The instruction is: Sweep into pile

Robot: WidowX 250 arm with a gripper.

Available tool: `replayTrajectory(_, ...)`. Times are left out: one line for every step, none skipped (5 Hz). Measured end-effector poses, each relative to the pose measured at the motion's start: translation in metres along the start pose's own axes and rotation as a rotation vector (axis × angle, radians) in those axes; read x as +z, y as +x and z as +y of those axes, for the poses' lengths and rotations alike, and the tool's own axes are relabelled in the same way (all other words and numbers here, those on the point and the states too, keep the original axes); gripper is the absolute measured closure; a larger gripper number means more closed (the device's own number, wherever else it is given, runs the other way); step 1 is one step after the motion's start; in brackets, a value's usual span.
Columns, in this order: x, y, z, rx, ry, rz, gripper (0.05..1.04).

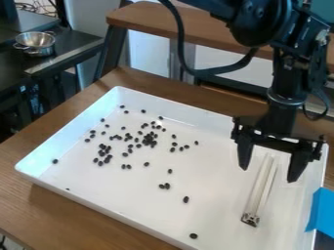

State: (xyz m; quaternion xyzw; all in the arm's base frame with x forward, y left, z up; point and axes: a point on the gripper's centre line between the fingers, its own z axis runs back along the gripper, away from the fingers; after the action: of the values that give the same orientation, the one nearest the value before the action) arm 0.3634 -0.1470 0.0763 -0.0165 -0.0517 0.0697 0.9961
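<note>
Beans (148,141), or little black bits like them, lie strewn across the left half of the tray (124,200), thickest toward its far left corner, with stragglers by the near edge. I'd guess they're hard, light and roll easily, so nudge gently, no pinching. The white bar (258,185) by the right edge is probably your sweeper: looks stiff, fairly light, maybe a bit slick. I'd grab it across its narrow width toward the far end and push with the rest. The pincer (268,174) hangs over that end, fingers spread wide and empty, bar running between and below them, beans all off to the left.
</note>
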Motion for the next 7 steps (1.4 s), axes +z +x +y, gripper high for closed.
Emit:
replayTrajectory(-0.015,-0.004,0.001,-0.002,0.016,0.035,0.085)
replayTrajectory(-0.017,-0.003,0.000,-0.031,-0.006,0.040,0.085)
replayTrajectory(-0.016,0.005,0.006,-0.059,-0.044,0.030,0.085)
replayTrajectory(-0.016,0.009,0.009,-0.080,-0.071,0.027,0.085)
replayTrajectory(-0.022,0.011,0.013,-0.074,-0.065,0.029,0.085)
replayTrajectory(-0.032,0.009,0.015,-0.071,-0.050,0.030,0.085)
replayTrajectory(-0.043,0.008,0.017,-0.074,-0.020,0.037,0.085)
